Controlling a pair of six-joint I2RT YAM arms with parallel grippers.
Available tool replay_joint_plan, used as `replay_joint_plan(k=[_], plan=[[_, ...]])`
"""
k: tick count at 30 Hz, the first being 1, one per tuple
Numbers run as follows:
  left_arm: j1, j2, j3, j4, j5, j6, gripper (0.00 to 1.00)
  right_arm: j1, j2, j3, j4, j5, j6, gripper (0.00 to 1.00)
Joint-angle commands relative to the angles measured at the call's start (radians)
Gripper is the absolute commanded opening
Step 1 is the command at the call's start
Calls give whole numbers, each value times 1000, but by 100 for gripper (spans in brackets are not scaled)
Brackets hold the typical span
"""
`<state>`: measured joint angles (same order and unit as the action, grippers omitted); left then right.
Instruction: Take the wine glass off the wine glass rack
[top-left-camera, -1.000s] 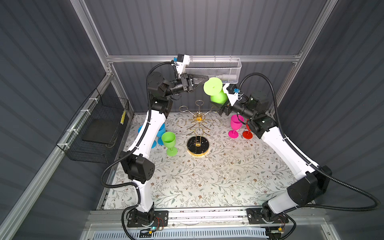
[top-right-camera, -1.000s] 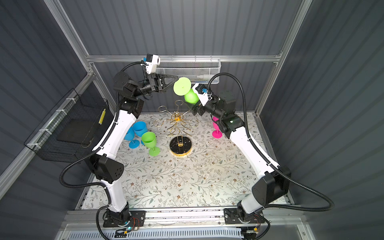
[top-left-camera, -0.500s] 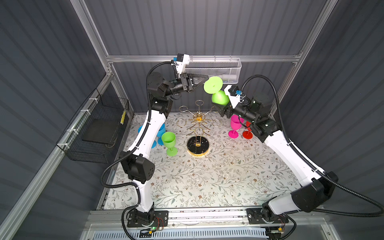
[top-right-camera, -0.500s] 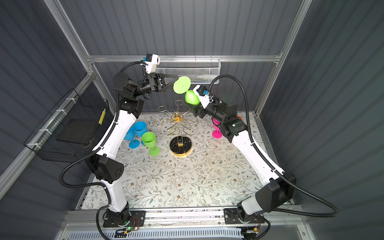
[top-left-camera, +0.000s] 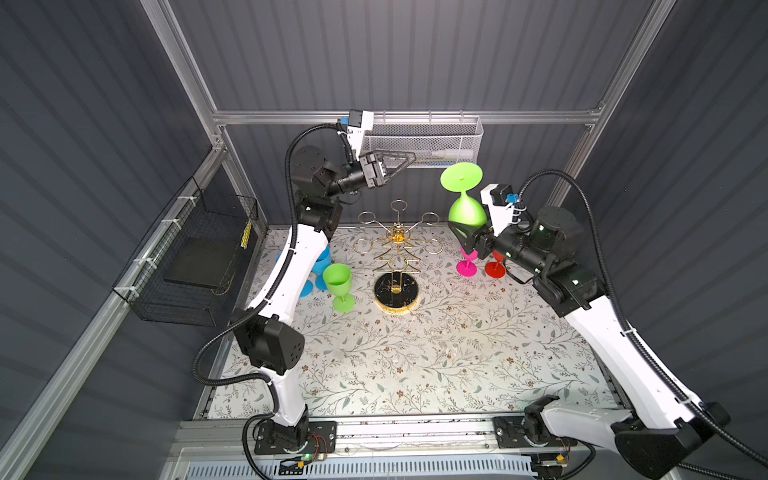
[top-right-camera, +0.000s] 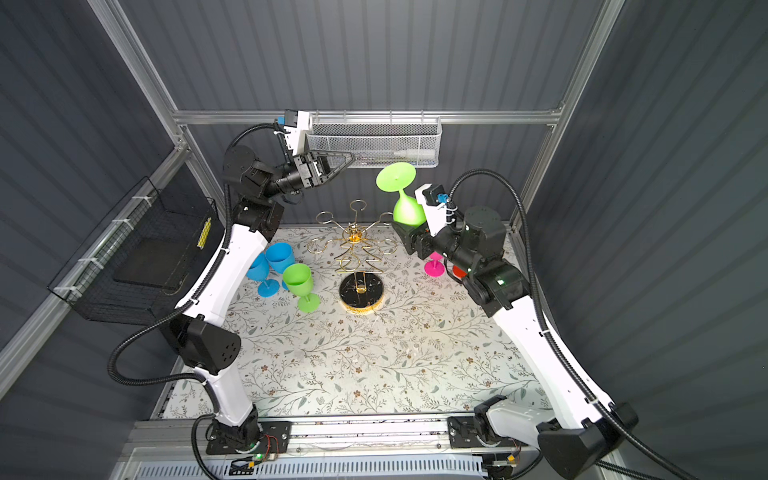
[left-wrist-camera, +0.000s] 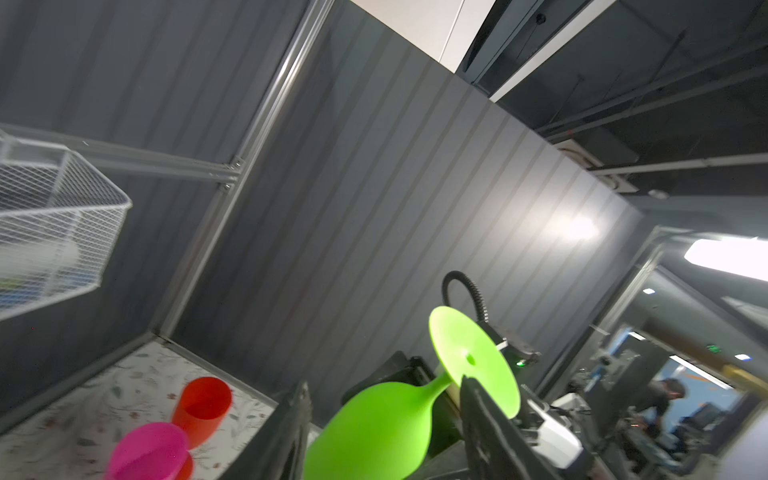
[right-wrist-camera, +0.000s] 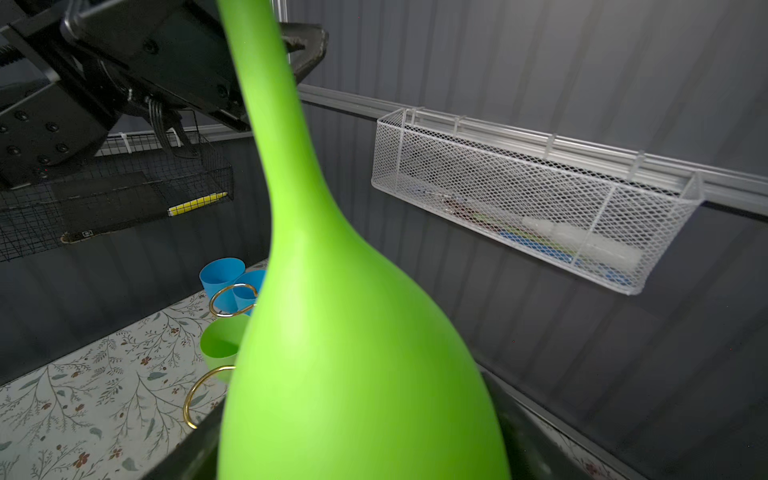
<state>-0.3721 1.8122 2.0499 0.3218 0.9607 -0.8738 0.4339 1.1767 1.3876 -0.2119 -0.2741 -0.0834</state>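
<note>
The right gripper (top-left-camera: 467, 232) clasps the green glass (top-left-camera: 465, 210) by its bowl, foot up, aloft beside the rack (top-left-camera: 396, 291); the left gripper (top-left-camera: 405, 160) gapes empty near the foot

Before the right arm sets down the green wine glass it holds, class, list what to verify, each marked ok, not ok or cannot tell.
1. Right gripper shut on the upturned green wine glass bowl: ok.
2. Left gripper open, apart from its foot: ok.
3. Stem free of the wine glass rack rings: ok.
4. Foot down for standing: not ok, foot up.
5. Bare table in front of rack: ok.
6. Clearance over pink glass and red glass: cannot tell.
</note>
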Motion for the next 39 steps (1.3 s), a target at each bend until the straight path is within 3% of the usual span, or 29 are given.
replay_joint_plan(k=[1, 10, 13, 21, 31, 39], plan=[[-35, -102, -86, -174, -113, 486, 60, 0, -19, 22, -186, 47, 78, 55], [-110, -194, -326, -146, -227, 1110, 61, 0, 31, 145, -438, 51, 126, 54], [-127, -214, -376, -112, -234, 1223, 61, 0, 38, 151, -454, 42, 129, 54], [-163, -217, -399, -96, -238, 1350, 60, 0, 69, 164, -472, -5, 147, 53], [-189, -211, -401, -93, -224, 1401, 57, 26, 107, 181, -472, -41, 161, 52], [-192, -204, -392, -87, -244, 1397, 43, 58, 118, 179, -480, -39, 170, 52]])
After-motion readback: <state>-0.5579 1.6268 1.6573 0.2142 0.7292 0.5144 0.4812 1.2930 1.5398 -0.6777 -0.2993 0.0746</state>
